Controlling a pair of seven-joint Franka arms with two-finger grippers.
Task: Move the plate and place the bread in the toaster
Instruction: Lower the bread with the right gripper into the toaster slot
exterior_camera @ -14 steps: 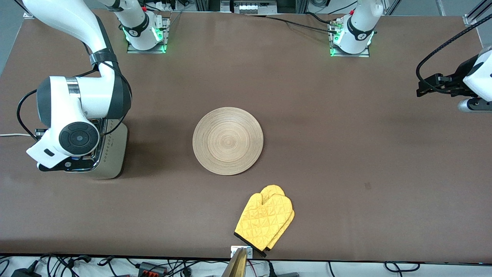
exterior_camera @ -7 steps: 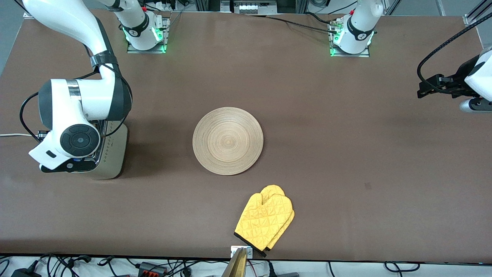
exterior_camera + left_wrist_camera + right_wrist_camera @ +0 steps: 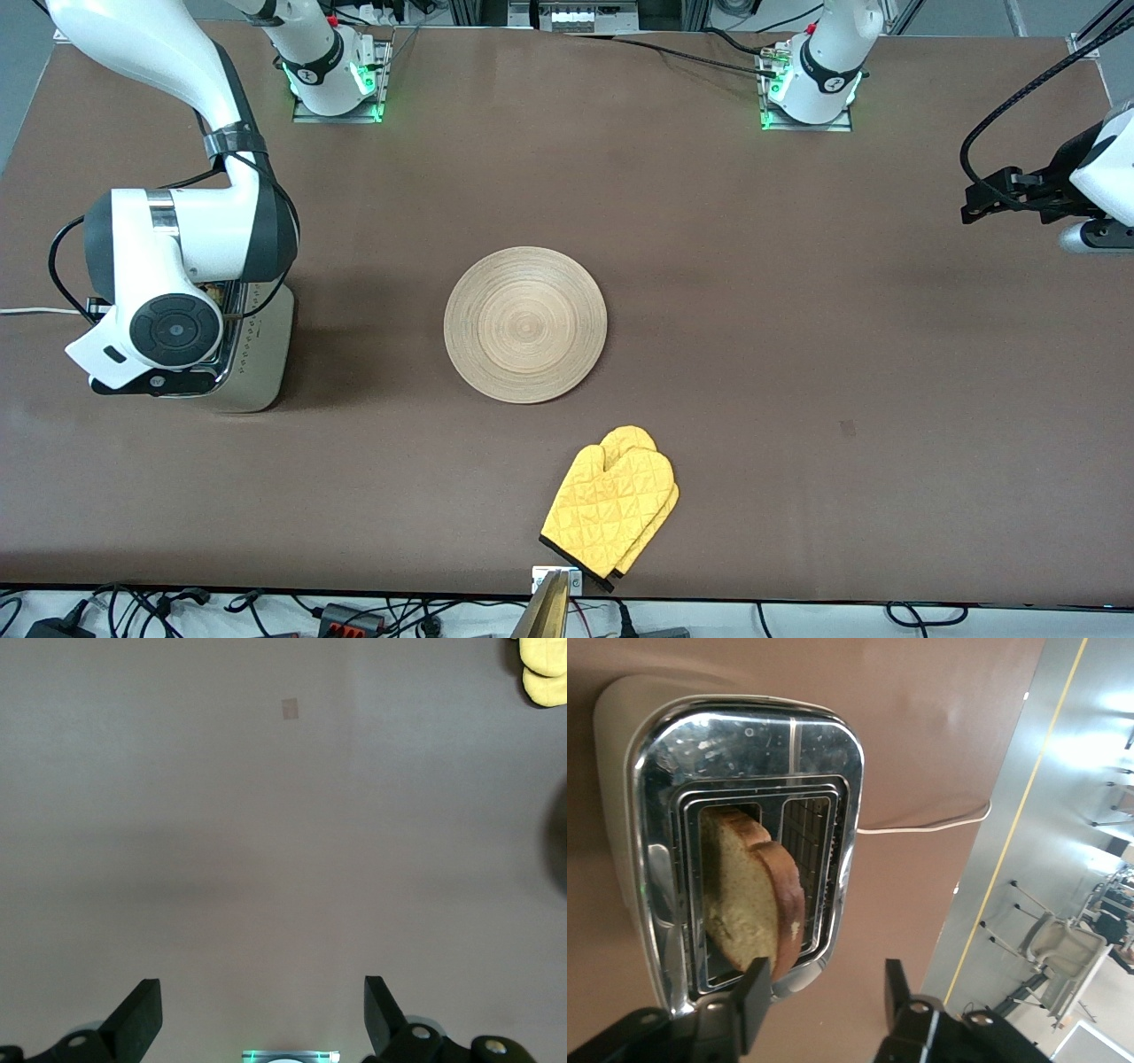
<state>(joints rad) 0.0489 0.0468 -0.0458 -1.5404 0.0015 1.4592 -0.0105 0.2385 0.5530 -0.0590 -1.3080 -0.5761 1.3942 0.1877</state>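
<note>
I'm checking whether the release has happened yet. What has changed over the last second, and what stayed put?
The right gripper, over the toaster, has opened and let go of the bread, which now stands in a slot, leaning. The right arm shifted only slightly. The left gripper stays open, waiting over bare table at the left arm's end. The plate and the yellow oven mitt have not moved.

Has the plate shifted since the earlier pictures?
No. The plate lies in the same spot in the front view, the same gap from the yellow oven mitt nearer the camera.
</note>
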